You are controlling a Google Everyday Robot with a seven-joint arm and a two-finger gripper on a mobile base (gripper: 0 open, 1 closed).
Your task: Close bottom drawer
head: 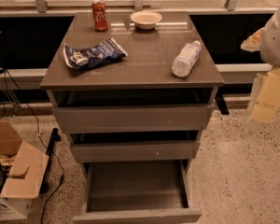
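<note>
The grey cabinet (130, 78) stands in the middle of the camera view with three handleless drawers. The bottom drawer (136, 215) is pulled far out toward me, and its shallow grey box (136, 183) shows empty. The two drawers above, top (130, 118) and middle (133, 150), stick out a little. My arm comes in at the right edge, and my gripper (265, 99) hangs to the right of the cabinet higher than the cabinet top. It is well above and to the right of the bottom drawer and touches nothing.
On the cabinet top lie a red can (100, 15), a white bowl (146, 19), a blue chip bag (93, 54) and a clear plastic bottle (185, 59) on its side. An open cardboard box (11, 171) and black cables (51, 143) are on the floor at left. Speckled floor (242, 171) lies at right.
</note>
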